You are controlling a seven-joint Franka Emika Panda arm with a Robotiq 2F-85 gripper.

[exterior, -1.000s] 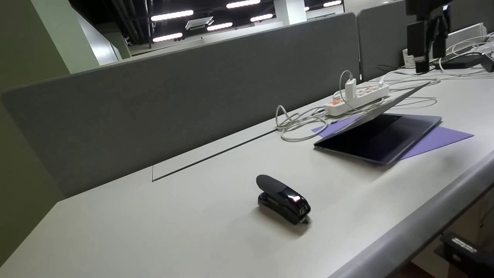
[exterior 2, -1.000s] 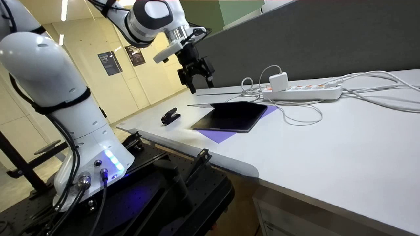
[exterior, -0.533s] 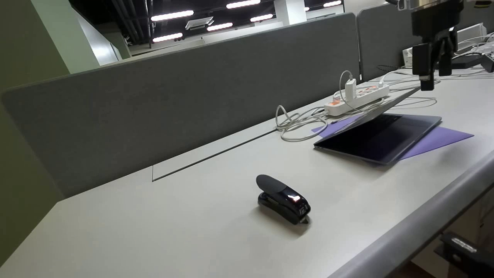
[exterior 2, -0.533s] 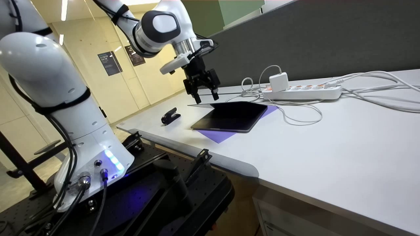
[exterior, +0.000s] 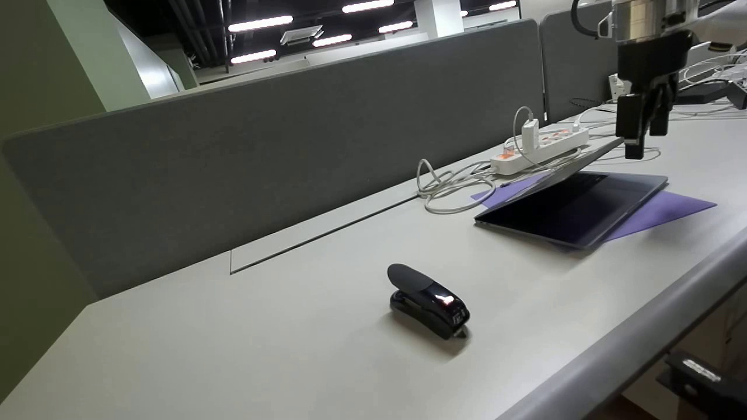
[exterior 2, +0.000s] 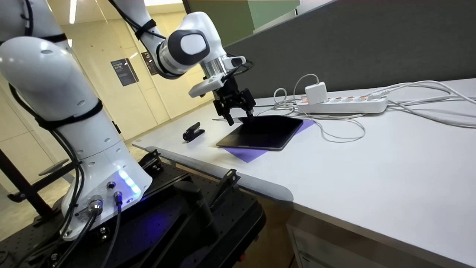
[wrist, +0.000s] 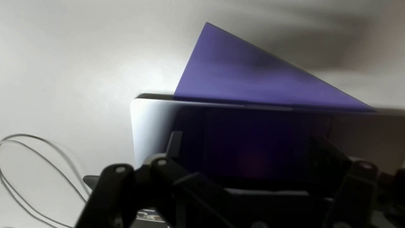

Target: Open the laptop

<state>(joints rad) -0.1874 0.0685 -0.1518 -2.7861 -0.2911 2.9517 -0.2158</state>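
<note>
The thin dark grey laptop [exterior: 575, 207] lies on a purple sheet, its lid partly raised and slanting over the base. It also shows in an exterior view [exterior 2: 260, 136] with its dark base towards the table's front edge. My gripper [exterior: 646, 143] is near the raised end of the lid and covers part of it; in an exterior view the fingertips [exterior 2: 240, 118] overlap the lid. Contact cannot be told. In the wrist view the fingers [wrist: 250, 145] are spread wide over the dark laptop [wrist: 246, 126], with nothing visible held between them. The gripper hides the lower part there.
A black stapler [exterior: 429, 300] stands on the white table beside the laptop. A purple sheet [wrist: 240, 72] sticks out from under the laptop. A white power strip [exterior 2: 342, 106] with loose cables lies behind it. A grey partition [exterior: 321, 134] runs along the table's back.
My gripper has come down towards the laptop's raised lid, and its fingertips now overlap the lid in both exterior views. The laptop and stapler have not moved. The fingers stay apart.
</note>
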